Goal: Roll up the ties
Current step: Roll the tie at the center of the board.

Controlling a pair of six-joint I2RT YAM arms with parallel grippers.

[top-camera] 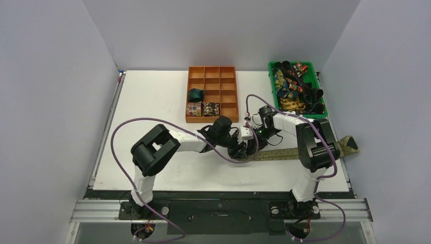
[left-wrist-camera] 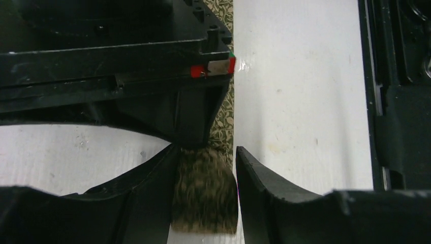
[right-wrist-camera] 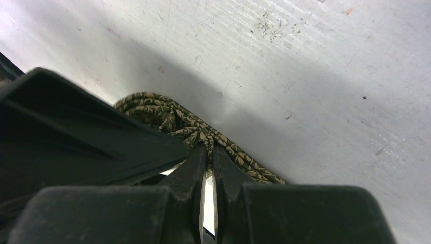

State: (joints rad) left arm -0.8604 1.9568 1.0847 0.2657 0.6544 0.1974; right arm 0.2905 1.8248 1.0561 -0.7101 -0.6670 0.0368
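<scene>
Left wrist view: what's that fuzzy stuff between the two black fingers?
That is the olive-gold tie. Its end fills the gap between the fingers of the left end effector, as the left wrist view shows.

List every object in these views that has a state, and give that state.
olive-gold tie: mostly flat across the table, one end bunched between both grippers
right gripper: shut on the olive-gold tie
left gripper: shut on the tie's end
orange tray: three compartments hold rolled ties, the rest empty
green bin: heaped with unrolled ties
</scene>
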